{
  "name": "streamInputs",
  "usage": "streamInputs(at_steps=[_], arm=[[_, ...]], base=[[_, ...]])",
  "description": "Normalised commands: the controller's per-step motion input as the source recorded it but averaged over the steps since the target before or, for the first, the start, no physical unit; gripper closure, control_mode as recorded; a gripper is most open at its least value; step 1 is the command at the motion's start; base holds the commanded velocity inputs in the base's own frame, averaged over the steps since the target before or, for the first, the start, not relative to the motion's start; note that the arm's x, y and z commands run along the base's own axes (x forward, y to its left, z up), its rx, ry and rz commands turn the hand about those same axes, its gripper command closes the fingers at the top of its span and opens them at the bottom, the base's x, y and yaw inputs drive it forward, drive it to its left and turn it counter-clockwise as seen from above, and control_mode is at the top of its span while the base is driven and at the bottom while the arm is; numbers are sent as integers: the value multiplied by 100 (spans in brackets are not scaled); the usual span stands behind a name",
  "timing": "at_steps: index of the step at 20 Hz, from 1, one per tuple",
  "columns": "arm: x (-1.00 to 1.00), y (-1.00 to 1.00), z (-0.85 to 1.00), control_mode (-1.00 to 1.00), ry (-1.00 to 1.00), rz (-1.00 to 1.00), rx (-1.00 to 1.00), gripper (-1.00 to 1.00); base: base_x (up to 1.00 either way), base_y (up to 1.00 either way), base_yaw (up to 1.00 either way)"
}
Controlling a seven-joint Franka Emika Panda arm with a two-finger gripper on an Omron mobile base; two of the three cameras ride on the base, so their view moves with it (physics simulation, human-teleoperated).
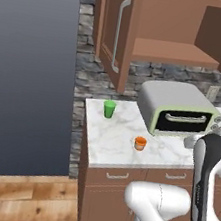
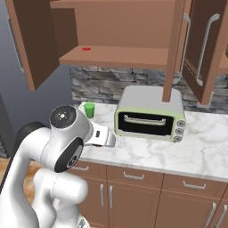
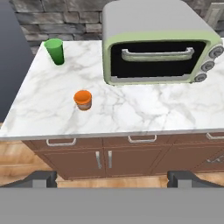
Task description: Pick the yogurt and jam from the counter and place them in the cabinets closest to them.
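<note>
A small jar with an orange lid (image 3: 82,99), which I take for the jam, stands near the front of the white marble counter (image 3: 144,109); it also shows in the left base view (image 1: 140,143). A green cup (image 3: 55,50), probably the yogurt, stands at the counter's back left corner (image 1: 109,109) (image 2: 90,110). Above the counter the wooden cabinets (image 1: 172,51) (image 2: 116,55) hang with doors swung open and a small red object on a shelf. My gripper (image 3: 112,178) is open and empty, hovering in front of the counter edge, well short of the jar.
A pale green toaster oven (image 3: 157,43) (image 1: 178,109) (image 2: 149,113) takes up the counter's right half. Drawers with small handles (image 3: 61,142) run under the counter. An open cabinet door (image 1: 115,32) juts out above the green cup. A tall grey panel (image 1: 33,70) borders the left.
</note>
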Motion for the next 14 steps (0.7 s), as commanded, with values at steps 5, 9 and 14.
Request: streamInputs(at_steps=[5,9,14], arm=[[0,0,0,100,0,0,0,-100],[0,0,0,100,0,0,0,-100],[0,0,0,100,0,0,0,-100]], base=[[26,21,0],[39,20,-1],[43,20,-1]])
